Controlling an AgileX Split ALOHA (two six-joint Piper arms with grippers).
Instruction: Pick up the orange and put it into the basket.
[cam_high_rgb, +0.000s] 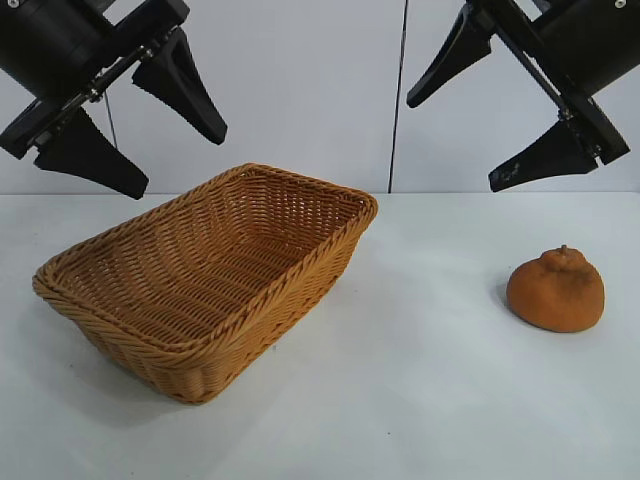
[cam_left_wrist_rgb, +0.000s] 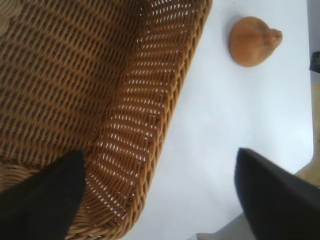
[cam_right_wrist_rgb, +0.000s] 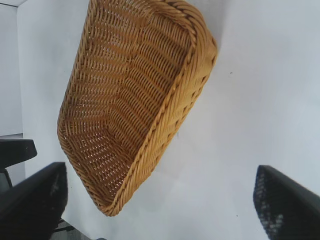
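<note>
White table: plain matte top carrying both items; a pale wall stands behind its far edge. No brand, label or writing can be read on anything here.

Large rectangular tan-orange woven wicker basket: sloping sides, braided rim, sitting on the left half of the table, turned at an angle so one corner points toward the far edge. Nothing lies inside it. The left wrist view looks down on one of its corners; the right wrist view takes in nearly the whole of it.

Black left gripper: hanging in the air above the far left part of the table, over the basket's far left end, tilted downward. Its two black fingers stand wide apart with nothing between them.

Black right gripper: hanging above the far right part of the table, tilted downward, fingers spread wide and holding nothing.

Dull orange-brown, squat, bumpy-skinned orange with a knobby neck on top: resting upright on the right side of the table, near the right edge, well apart from the basket. It lies below and nearer the front edge than the right gripper, touched by no finger; it also shows beyond the basket in the left wrist view.
</note>
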